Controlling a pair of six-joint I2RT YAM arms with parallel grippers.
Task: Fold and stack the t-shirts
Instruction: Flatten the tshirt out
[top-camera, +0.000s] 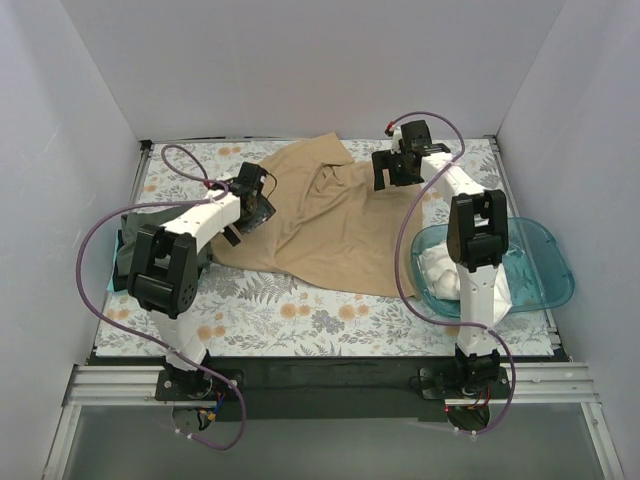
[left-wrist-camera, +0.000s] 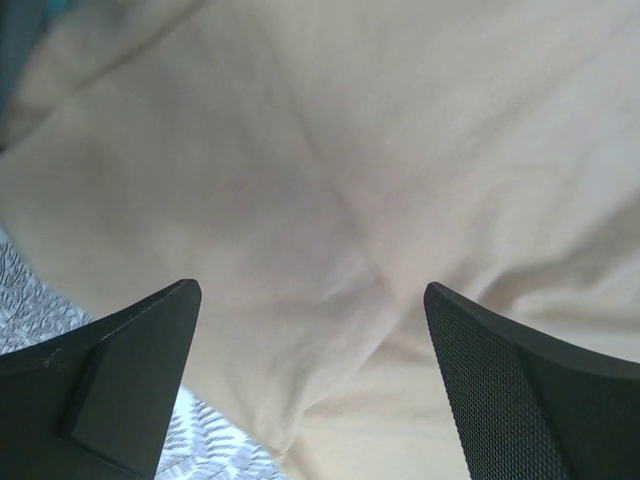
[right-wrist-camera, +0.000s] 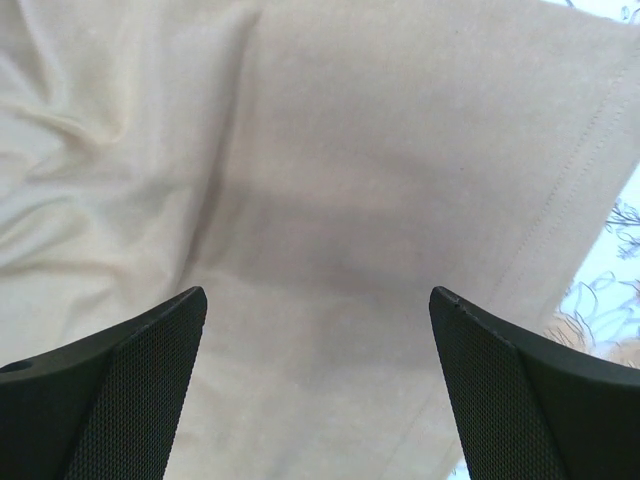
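**Left gripper** (left-wrist-camera: 310, 290): jaws spread wide, nothing held. It hangs over the left edge of the tan t-shirt (top-camera: 330, 225). Cloth fills its wrist view, with the floral table covering (left-wrist-camera: 40, 290) showing at the near-left corner.

**Right gripper** (right-wrist-camera: 318, 295): jaws equally wide, nothing held. It is poised above the shirt's far-right part, where a stitched hem (right-wrist-camera: 570, 190) runs just right of the fingers with floral covering beyond it.

**Tan t-shirt**: lies unfolded and rumpled at the table's middle. Its length appears to run from left to right across the table. Each gripper is over its own side of the cloth, so either can pinch straight down. The left sits nearer the shirt's left end and the right nearer the right end.

**Dark grey-green t-shirt** (top-camera: 122, 245): bunched at the left edge, partly under the left arm.

**White t-shirts** (top-camera: 438, 272): heaped in the teal tub (top-camera: 545, 260) at the right, behind the right arm.

**Surface and room**: floral covering over the table, open in the near strip, which looks the likelier place to fold. White walls close three sides.
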